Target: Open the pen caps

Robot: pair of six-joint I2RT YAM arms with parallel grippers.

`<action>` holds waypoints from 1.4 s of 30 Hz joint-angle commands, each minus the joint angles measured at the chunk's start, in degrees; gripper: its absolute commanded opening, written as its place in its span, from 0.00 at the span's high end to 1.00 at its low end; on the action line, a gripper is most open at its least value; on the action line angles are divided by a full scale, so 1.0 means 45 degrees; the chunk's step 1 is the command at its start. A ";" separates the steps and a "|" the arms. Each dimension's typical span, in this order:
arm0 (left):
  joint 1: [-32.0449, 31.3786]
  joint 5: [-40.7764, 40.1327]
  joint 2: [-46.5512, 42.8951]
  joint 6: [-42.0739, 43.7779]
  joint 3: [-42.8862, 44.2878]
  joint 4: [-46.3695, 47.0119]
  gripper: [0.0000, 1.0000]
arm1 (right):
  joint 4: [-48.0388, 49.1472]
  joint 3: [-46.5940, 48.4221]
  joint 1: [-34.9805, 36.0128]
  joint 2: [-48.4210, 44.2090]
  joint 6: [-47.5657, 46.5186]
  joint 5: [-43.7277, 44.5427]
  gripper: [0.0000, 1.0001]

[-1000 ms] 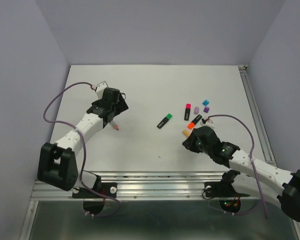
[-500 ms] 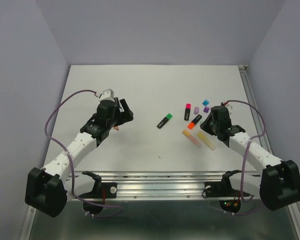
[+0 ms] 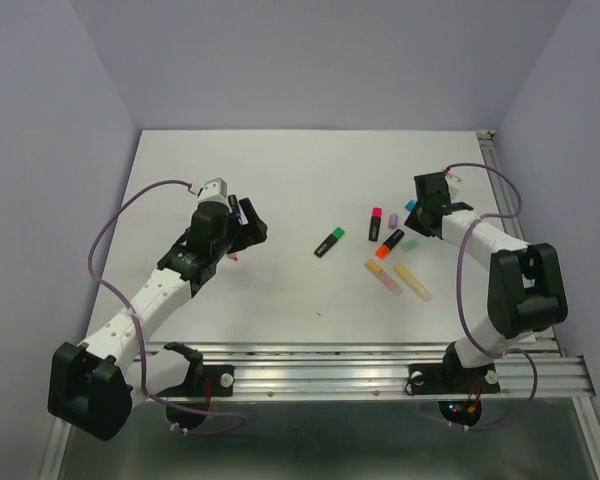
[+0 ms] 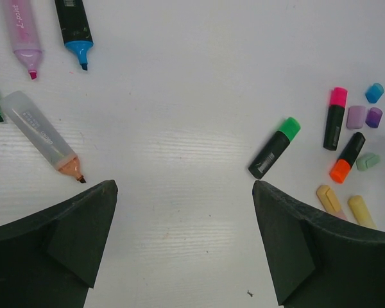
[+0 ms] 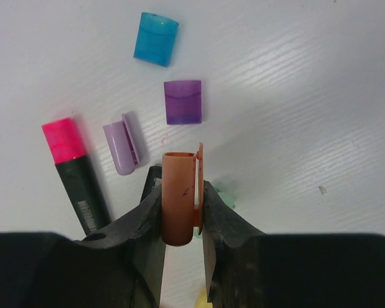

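My R gripper (image 5: 179, 215) is pinching an orange cap (image 5: 178, 192) tight btw its jaws & is now hanging over the loose-cap pile (blue cap (image 5: 156, 40), purple cap (image 5: 183, 101), lilac cap (image 5: 122, 149) lying just ahead). It's swung up there from the near side of the table (image 3: 280, 170) in the last sec, so I'm reckoning this cap's off its pen & I'm bringing it to drop w/ the others. My L gripper (image 4: 183, 189) is waiting w/ jaws spread wide, holding nothing, near the uncapped pens (image 4: 42, 136), while the pink-capped pen (image 5: 74, 179), green-capped pen (image 4: 274, 147) & orange-capped pen (image 4: 346, 158) are lying unopened, prob. next.
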 commanded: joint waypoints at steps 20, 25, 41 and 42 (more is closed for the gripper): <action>-0.0011 0.0153 -0.0356 0.0293 -0.0227 0.0656 0.01 | -0.1228 0.2197 -0.0791 0.2901 -0.1655 0.1614 0.84; -0.0012 0.0251 -0.0258 0.0293 -0.0227 0.0714 0.01 | -0.1345 0.2177 -0.0810 0.2998 -0.1655 0.1400 0.78; -0.0031 0.1459 0.0035 0.0606 -0.0383 0.1298 0.01 | -0.1774 0.1903 -0.0791 0.1575 -0.1363 0.0266 0.44; -0.0050 0.1520 0.0035 0.0664 -0.0402 0.1378 0.01 | -0.1833 0.1923 -0.0791 0.1476 -0.1285 0.0324 0.42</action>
